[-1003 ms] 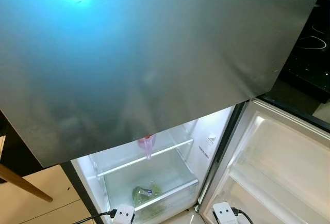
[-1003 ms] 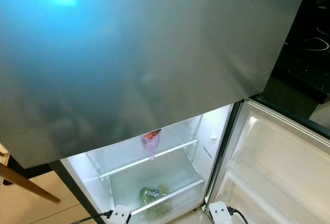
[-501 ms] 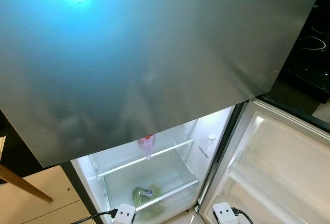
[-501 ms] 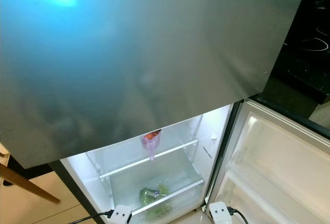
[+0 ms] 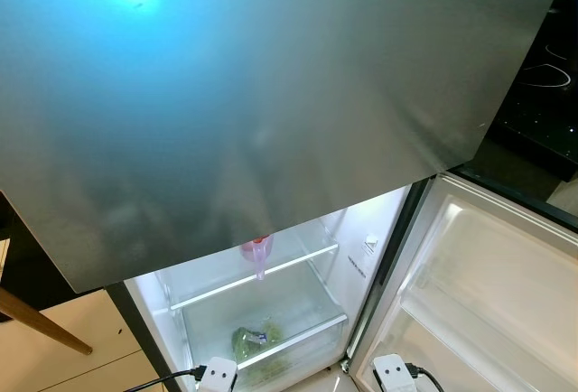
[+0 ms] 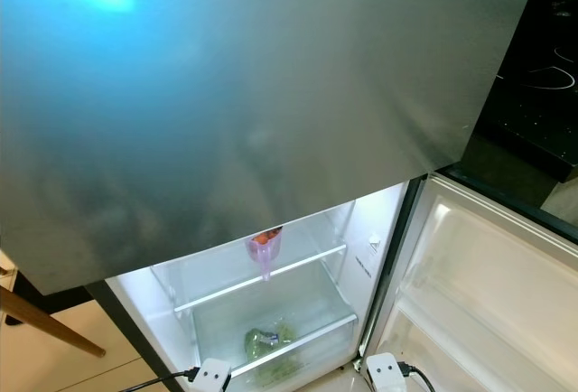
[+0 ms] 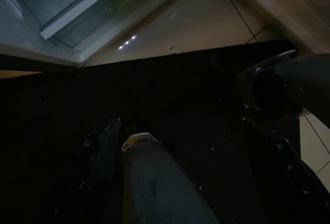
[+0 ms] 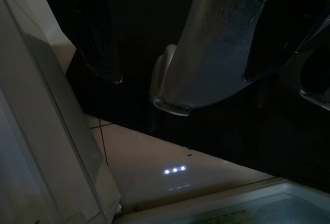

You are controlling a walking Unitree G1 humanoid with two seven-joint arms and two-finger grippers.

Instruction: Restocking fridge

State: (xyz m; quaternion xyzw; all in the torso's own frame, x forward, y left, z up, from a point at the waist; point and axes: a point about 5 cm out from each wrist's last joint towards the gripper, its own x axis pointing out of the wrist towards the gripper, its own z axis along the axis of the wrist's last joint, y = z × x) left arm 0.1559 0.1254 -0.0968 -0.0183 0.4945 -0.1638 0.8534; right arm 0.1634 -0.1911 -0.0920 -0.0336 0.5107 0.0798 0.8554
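Note:
The fridge's lower compartment (image 5: 271, 306) stands open and lit below the shut steel upper door (image 5: 271, 103). A pink bag (image 5: 257, 252) with something red in it sits at the glass shelf (image 5: 302, 259). Bagged green vegetables (image 5: 255, 338) lie in the clear drawer underneath. The lower door (image 5: 488, 293) is swung wide to the right, its door shelves bare. Both arms hang low in front of the fridge. My left gripper (image 7: 191, 182) and right gripper (image 8: 191, 33) are open over the floor, holding nothing, with my own grey legs behind them.
A black cooktop (image 5: 546, 76) lies at the far right behind the open door. A wooden furniture leg (image 5: 41, 320) slants over the pale floor at the left. Light floor tiles (image 7: 196, 22) run in front of the fridge base.

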